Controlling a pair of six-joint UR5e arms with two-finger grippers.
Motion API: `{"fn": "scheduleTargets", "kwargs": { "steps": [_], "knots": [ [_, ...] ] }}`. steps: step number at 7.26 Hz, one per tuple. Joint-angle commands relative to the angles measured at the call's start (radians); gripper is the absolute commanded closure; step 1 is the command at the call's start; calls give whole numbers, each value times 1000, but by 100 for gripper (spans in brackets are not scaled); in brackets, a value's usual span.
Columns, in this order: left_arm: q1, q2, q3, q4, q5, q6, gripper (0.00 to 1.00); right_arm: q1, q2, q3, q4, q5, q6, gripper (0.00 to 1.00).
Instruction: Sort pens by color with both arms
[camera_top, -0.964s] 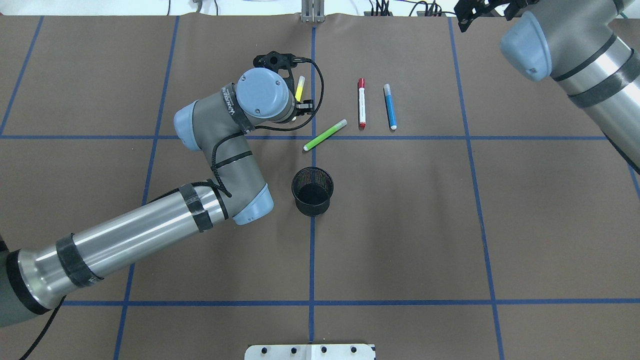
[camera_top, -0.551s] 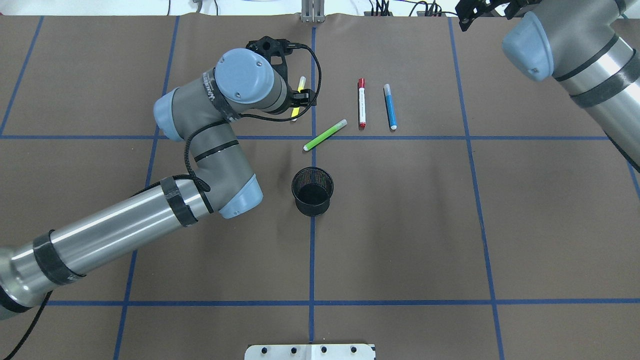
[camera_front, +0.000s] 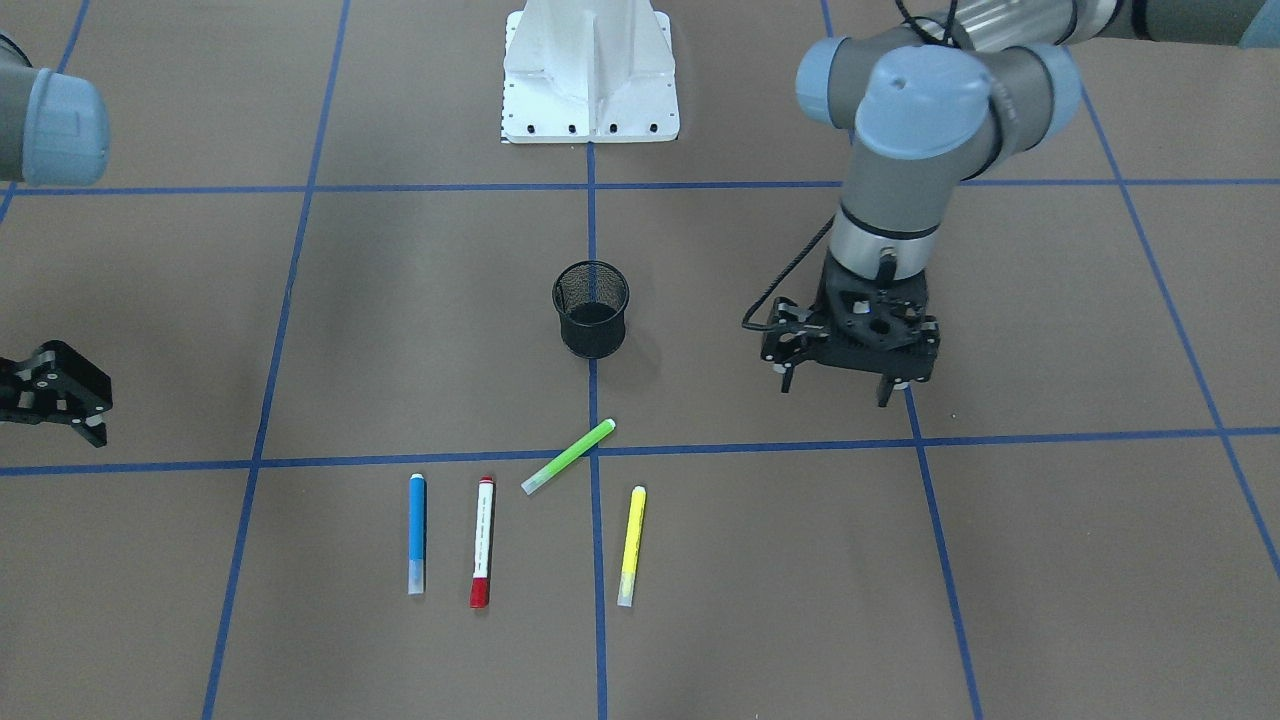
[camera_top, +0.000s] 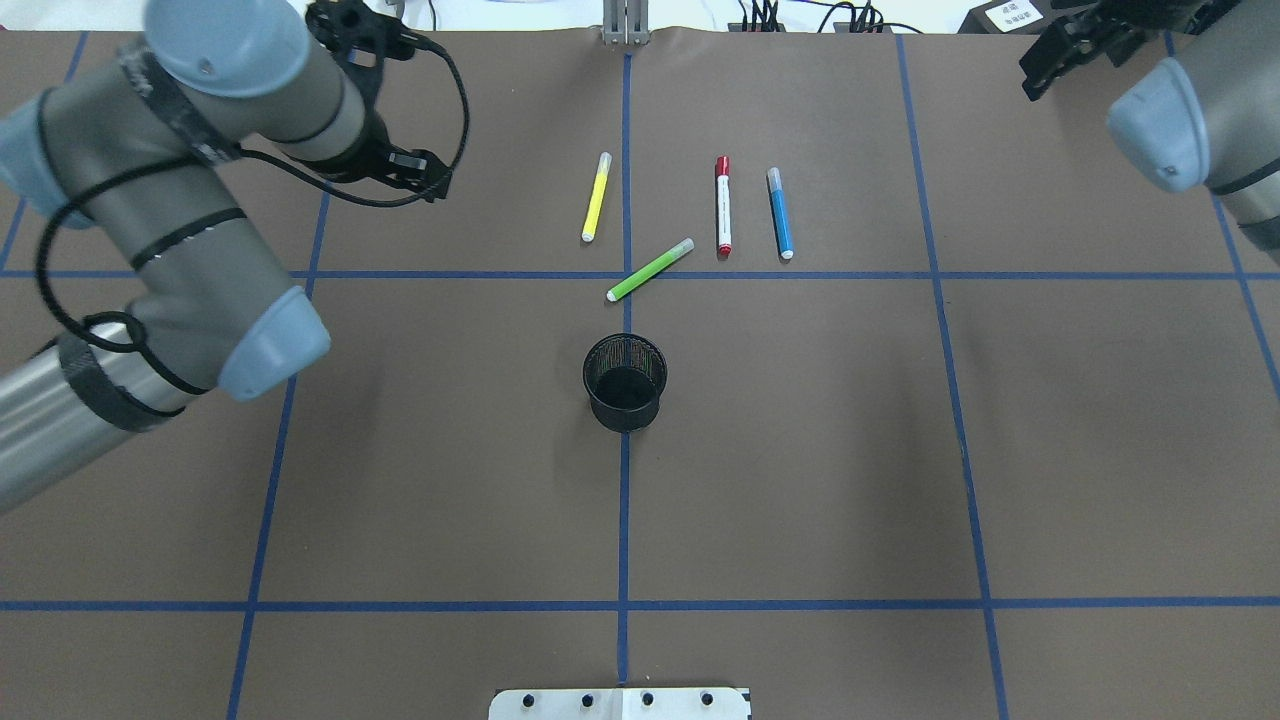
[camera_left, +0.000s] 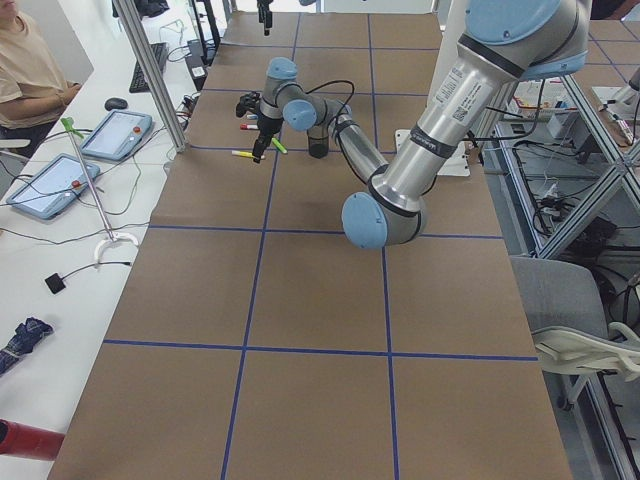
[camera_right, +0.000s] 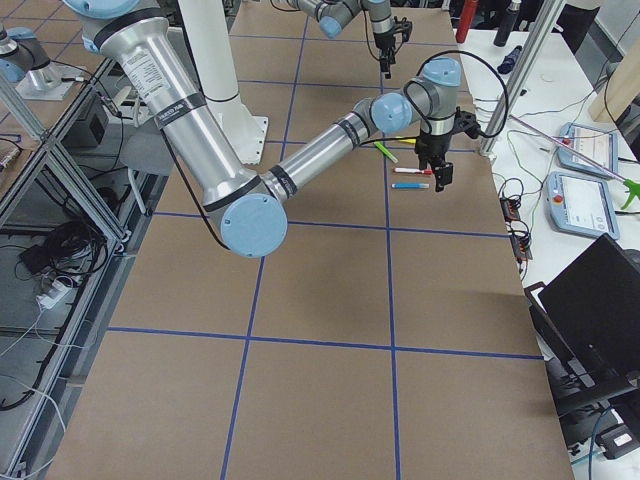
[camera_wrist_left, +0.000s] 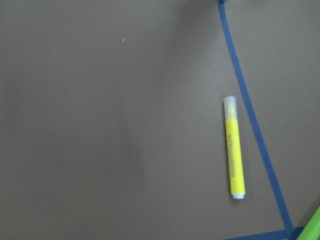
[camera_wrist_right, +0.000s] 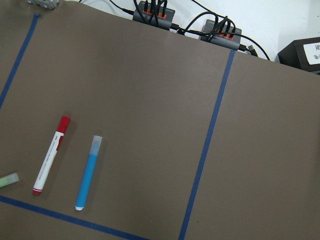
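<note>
Brown paper covers the table (camera_top: 800, 450). Yellow pen (camera_top: 596, 197), green pen (camera_top: 650, 270), red-capped white pen (camera_top: 723, 205) and blue pen (camera_top: 780, 213) lie beyond the black mesh cup (camera_top: 625, 382) (the green one slanted across a tape crossing). Left gripper (camera_front: 836, 390) hovers spread wide and empty, well apart from the yellow pen. The right gripper (camera_top: 1040, 70) is spread wide too.

Green pen (camera_front: 568, 457) nearest mesh cup (camera_front: 591, 312)

Overhead and front cameras face oppositely, sharing the yellow pen (camera_top: 596, 197).
</note>
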Motion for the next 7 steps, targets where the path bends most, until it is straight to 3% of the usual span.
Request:
{"fn": "scheduleTargets", "kwargs": {
  "steps": [1, 2, 4, 5, 7],
  "knots": [
    [-200, 155, -79, 53, -176, 295, 0, 105, -122, 8, 0, 41, -173, 1],
    [-287, 235, -77, 52, -222, 422, 0, 167, -186, 8, 1, 101, -213, 1],
    [-449, 366, -68, 55, -232, 590, 0, 264, -312, 8, 1, 126, -315, 1],
    [-509, 444, -61, 58, -296, 589, 0, 265, -377, 5, 9, 114, -323, 1],
    [-712, 464, 106, 119, -632, 592, 0, 311, -455, 8, 15, 112, -323, 0]
  ]
}}
